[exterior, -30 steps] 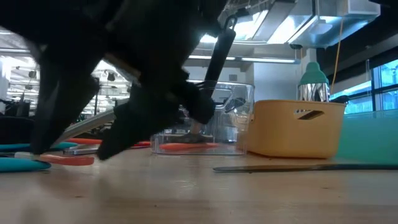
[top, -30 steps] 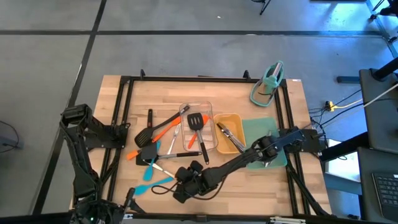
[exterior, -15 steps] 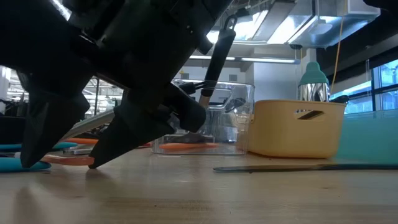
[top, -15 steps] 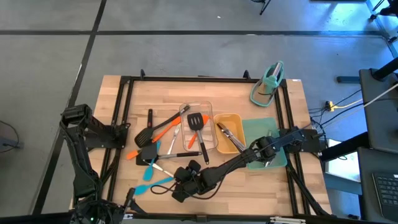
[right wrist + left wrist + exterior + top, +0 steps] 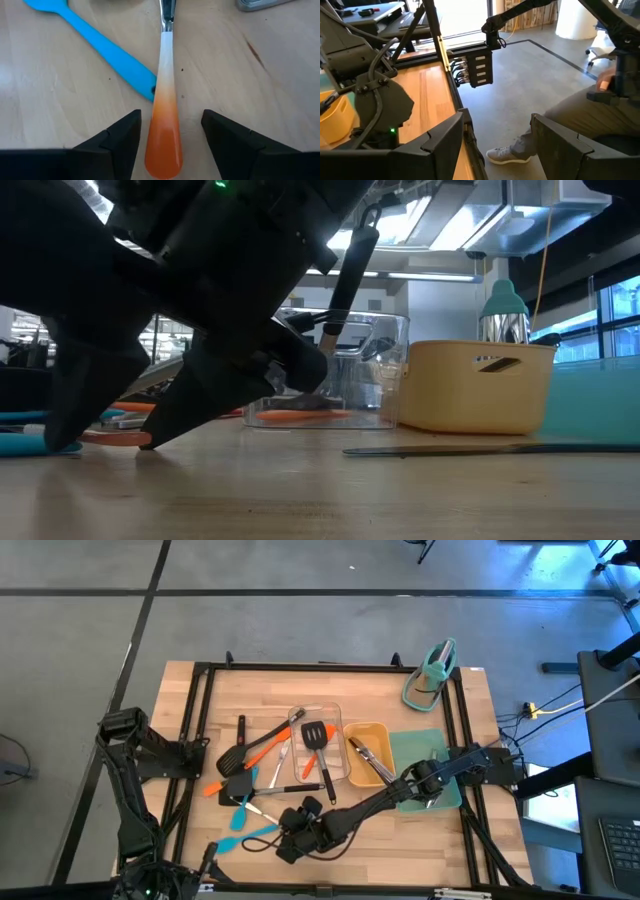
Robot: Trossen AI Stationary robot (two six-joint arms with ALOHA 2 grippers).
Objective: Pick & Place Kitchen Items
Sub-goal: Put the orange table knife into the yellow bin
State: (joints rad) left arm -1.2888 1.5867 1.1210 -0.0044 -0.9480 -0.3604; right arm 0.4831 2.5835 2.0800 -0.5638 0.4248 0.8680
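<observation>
The wooden bench (image 5: 330,690) carries a clear tray (image 5: 318,745) and a yellow tray (image 5: 368,754) side by side near its middle. The left gripper (image 5: 495,145) waits at the bench's front edge, toward the left, jaws apart and empty. The right gripper (image 5: 170,137) is low over the bench's front, jaws apart on either side of an orange-and-white handle (image 5: 165,120) lying flat on the wood; whether the fingers (image 5: 117,137) touch it is hard to say. A blue spatula (image 5: 95,47) lies just beside that handle, seemingly touching it. More utensils, black turners (image 5: 232,758) among them, lie scattered left of the clear tray.
</observation>
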